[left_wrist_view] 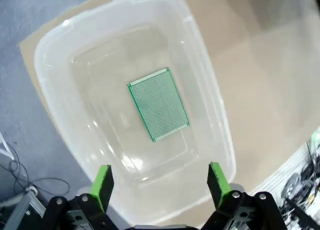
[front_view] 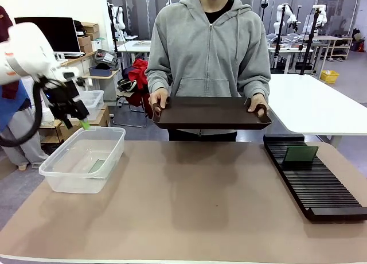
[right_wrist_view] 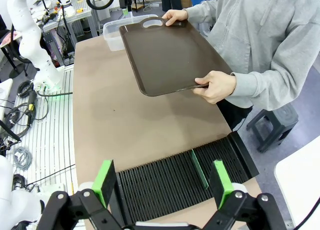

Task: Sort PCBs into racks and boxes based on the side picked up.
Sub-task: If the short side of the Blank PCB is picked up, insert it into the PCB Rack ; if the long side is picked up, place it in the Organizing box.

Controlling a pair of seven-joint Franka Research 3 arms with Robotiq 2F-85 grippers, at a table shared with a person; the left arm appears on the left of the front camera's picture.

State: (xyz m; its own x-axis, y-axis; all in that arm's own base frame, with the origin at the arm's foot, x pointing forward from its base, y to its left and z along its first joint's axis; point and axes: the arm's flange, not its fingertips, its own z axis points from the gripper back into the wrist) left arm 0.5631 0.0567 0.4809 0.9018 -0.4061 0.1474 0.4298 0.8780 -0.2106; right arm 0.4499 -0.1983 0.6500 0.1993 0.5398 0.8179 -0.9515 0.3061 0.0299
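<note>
Both grippers (left_wrist_view: 159, 182) (right_wrist_view: 162, 182) gape wide, empty — one PCB (left_wrist_view: 158, 104) in tub (left_wrist_view: 210, 115), another (front_view: 301, 154) upright in rack (front_view: 327, 189)

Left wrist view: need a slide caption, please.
Open left gripper above the clear box, one green PCB flat on its floor.

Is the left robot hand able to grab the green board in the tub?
Probably yes. The left gripper hangs open right above the tub, which has no lid, and the board lies flat and alone on the bottom. Lying flat may make it tricky to pinch.
</note>
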